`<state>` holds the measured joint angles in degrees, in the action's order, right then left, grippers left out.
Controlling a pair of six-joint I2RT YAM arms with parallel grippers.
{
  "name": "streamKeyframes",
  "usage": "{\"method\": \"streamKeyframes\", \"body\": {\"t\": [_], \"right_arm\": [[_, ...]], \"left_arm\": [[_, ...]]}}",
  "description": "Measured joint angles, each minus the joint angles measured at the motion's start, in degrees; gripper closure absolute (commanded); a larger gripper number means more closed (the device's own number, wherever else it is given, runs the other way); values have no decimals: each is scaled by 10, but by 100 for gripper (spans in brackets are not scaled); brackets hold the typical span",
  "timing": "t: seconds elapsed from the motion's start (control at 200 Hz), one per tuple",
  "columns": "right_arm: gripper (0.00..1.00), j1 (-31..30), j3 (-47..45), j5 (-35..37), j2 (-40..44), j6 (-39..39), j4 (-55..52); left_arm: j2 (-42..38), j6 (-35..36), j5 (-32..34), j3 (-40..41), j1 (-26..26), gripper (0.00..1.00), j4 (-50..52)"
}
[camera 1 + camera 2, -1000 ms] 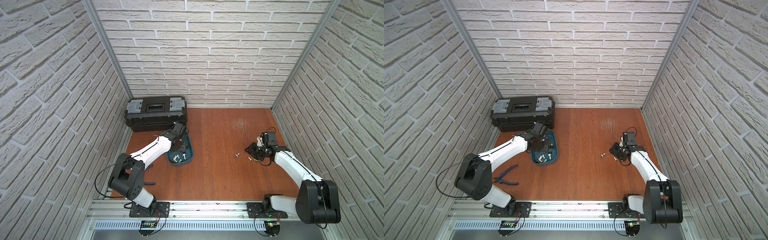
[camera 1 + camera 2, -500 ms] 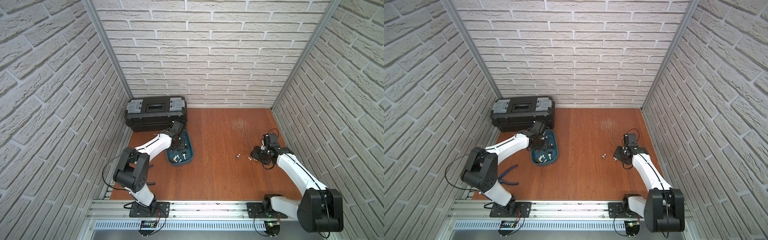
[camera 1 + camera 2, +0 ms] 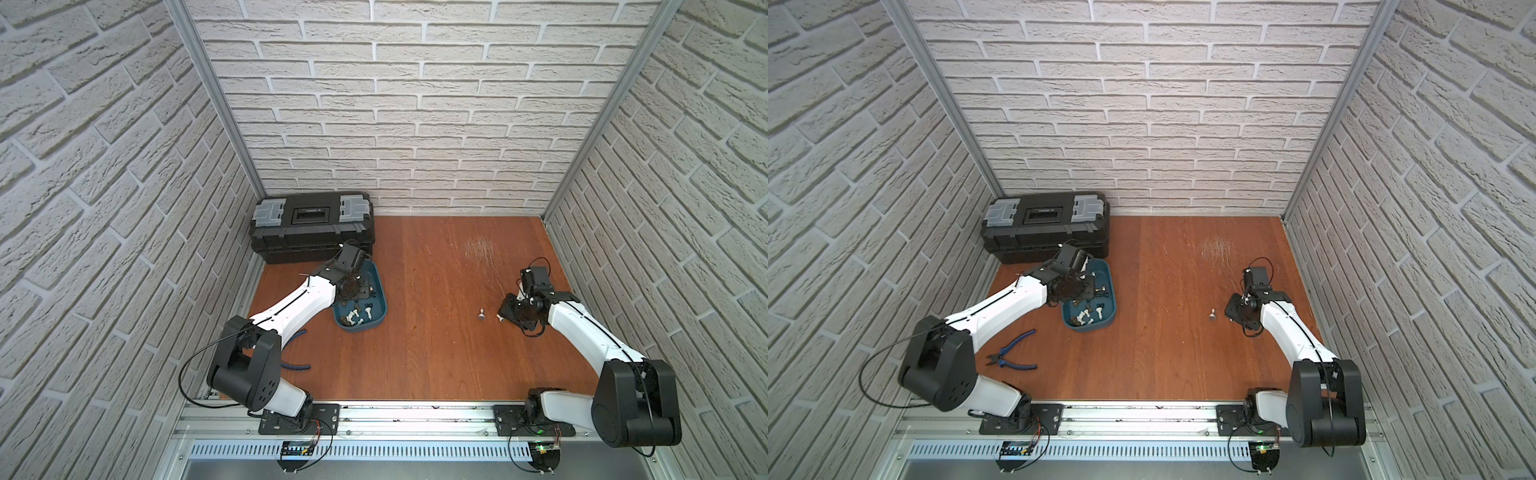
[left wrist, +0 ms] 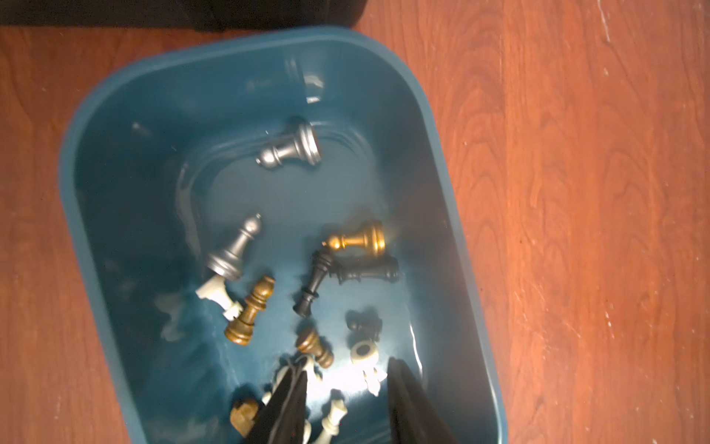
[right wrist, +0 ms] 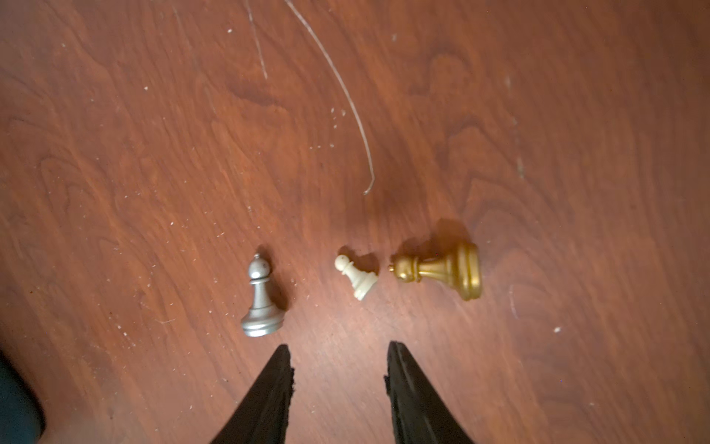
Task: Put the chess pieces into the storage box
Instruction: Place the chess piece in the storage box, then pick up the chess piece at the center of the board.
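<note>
The teal storage box sits in front of the toolbox. In the left wrist view its rim rings several chess pieces lying inside: silver, gold, black, brown and white. My left gripper hangs over the box, open and empty. Three pieces remain on the table: a silver pawn lying down, a white pawn and a gold pawn on its side. My right gripper is open just short of them, holding nothing.
A black toolbox with grey latches stands against the back wall, touching the box's far end. Blue-handled pliers lie on the floor beside the left arm. Brick walls close in on three sides.
The left jaws have come apart above the box. The right wrist drew slightly away from the loose pieces and has come back beside them.
</note>
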<state>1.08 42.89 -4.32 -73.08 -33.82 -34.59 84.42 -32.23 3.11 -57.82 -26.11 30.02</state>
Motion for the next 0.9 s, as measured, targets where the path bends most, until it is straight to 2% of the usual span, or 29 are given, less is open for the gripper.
{"method": "streamKeyframes", "body": {"t": [0.155, 0.425, 0.9], "right_arm": [[49, -36, 2, -3, -30, -1, 16], [49, -40, 3, -6, -117, 7, 35], [49, -49, 48, 15, -132, 32, 34]], "left_arm": [[-17, -10, 0, 24, -8, 60, 0], [-46, -16, 1, 43, -10, 60, -1], [-58, -23, 5, 60, -10, 60, -5]]}}
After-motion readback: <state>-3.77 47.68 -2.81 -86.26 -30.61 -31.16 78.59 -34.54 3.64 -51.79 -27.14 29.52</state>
